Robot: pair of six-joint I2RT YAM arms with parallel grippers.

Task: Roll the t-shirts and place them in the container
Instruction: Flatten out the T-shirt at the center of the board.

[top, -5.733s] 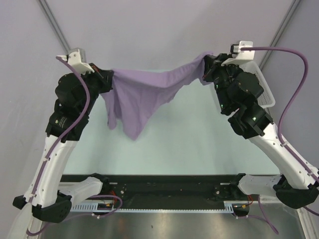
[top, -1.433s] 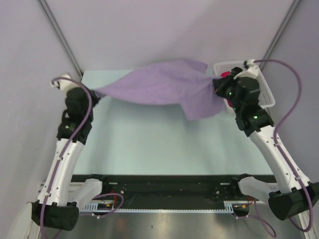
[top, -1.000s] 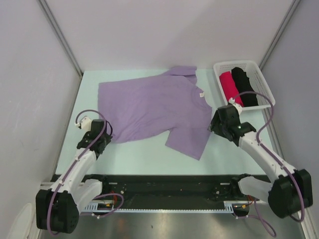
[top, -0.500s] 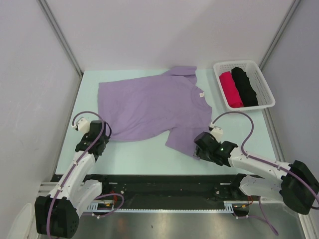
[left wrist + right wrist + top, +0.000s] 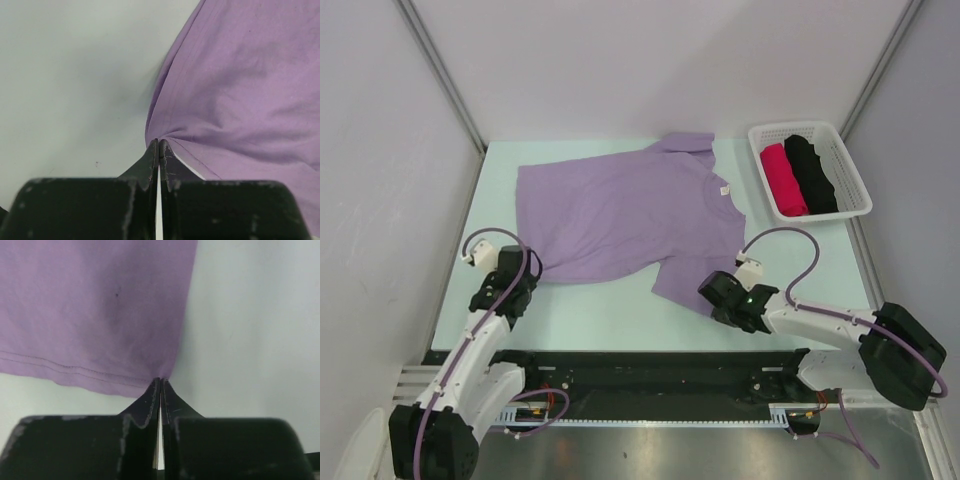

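A plain lavender t-shirt point(image 5: 620, 215) lies spread flat on the pale table point(image 5: 600, 310), with one flap reaching toward the near edge. My left gripper point(image 5: 528, 278) sits low at the shirt's near-left corner. In the left wrist view its jaws point(image 5: 158, 144) are pressed together, and the t-shirt point(image 5: 240, 90) puckers into the tips. My right gripper point(image 5: 709, 294) is at the near corner of the flap. The right wrist view shows those jaws point(image 5: 160, 381) closed on the stitched hem corner of the t-shirt point(image 5: 95, 310).
A white basket point(image 5: 798, 127) stands at the back right, holding a red roll point(image 5: 785, 180) and a black roll point(image 5: 812, 172). Lilac walls close in the left, right and back sides. A black rail point(image 5: 650, 365) runs along the near edge.
The shirt went from hanging between both grippers to lying flat. The right gripper then let go, moved down to the flap's near corner and shut there. The left arm came down with the shirt.
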